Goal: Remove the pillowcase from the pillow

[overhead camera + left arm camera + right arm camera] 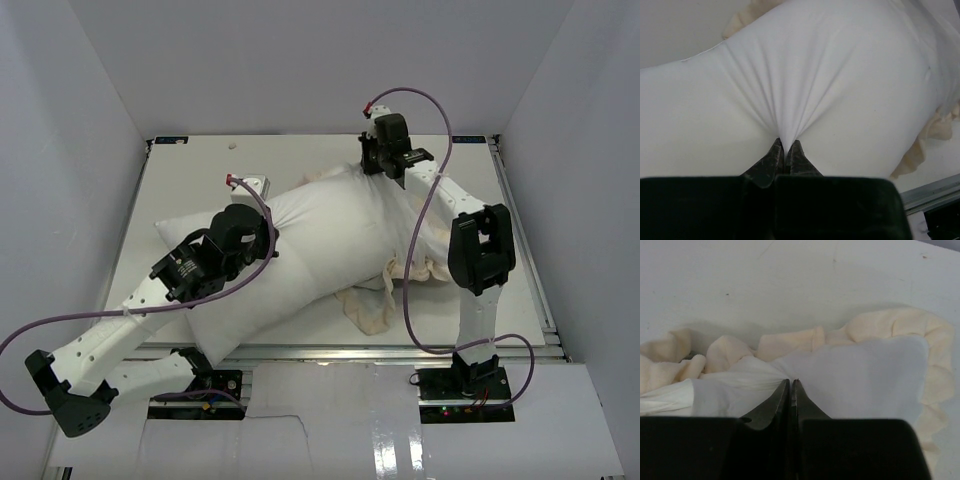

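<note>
The plump white pillow (250, 305) lies slantwise across the table, from near left to far right. My left gripper (266, 236) is shut on a pinch of its white fabric (840, 90), and creases fan out from the left gripper's (785, 142) tips. The pillowcase (378, 303) shows as a cream frill bunched at the pillow's near right side. My right gripper (370, 166) is at the pillow's far end. There the right gripper (791, 381) is shut on the pillowcase's white face (865, 375), beside the frilled edge (875, 325). No grey face shows.
White table (190, 170) with grey walls close on the left, right and back. A metal rail (400, 350) runs along the near edge. Purple cables loop over both arms. The right arm's elbow (482, 248) stands above the frill.
</note>
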`<act>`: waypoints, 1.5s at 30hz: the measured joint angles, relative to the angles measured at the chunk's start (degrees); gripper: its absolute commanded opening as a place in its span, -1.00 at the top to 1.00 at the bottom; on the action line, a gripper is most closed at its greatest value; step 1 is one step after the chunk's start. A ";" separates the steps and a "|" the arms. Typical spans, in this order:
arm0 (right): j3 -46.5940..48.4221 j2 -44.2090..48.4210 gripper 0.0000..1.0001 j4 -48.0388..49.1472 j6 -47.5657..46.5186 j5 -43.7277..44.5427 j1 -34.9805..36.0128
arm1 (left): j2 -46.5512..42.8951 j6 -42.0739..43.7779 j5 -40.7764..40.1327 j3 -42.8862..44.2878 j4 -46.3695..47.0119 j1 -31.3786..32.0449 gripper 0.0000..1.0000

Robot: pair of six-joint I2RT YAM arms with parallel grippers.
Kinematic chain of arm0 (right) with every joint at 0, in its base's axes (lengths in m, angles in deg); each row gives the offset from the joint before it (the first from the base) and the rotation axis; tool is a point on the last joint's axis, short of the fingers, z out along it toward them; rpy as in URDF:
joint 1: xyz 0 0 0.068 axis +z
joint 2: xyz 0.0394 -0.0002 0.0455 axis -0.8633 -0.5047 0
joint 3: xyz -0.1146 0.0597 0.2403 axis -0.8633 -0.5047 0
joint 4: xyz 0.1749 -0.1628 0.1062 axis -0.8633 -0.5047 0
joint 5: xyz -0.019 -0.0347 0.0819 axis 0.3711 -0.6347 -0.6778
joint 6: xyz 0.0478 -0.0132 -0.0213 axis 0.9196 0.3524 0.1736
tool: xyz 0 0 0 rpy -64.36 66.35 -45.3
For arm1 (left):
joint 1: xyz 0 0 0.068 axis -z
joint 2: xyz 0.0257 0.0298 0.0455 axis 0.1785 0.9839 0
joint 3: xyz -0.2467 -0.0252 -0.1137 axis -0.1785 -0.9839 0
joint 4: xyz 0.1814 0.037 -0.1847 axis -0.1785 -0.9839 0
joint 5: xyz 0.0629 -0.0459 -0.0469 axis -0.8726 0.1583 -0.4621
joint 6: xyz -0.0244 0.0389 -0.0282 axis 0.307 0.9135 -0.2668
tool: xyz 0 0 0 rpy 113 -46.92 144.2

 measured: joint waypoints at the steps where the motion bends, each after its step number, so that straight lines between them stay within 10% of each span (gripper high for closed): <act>1: -0.37 0.04 0.85 0.09 0.81 -0.48 -1.25 | 0.57 0.11 -0.87 1.01 -0.55 0.13 1.00; 17: -8.79 7.76 0.85 2.45 7.52 -0.94 -14.16 | 8.00 2.08 -15.19 10.08 -4.74 -0.04 1.00; 36: -15.41 11.82 0.85 4.48 9.62 9.03 -28.61 | 11.06 6.36 -15.54 11.19 -8.09 -16.35 1.00; 45: -18.43 14.05 0.85 8.22 9.51 -2.43 -27.17 | 12.15 6.14 -13.42 11.13 -7.65 -19.15 1.00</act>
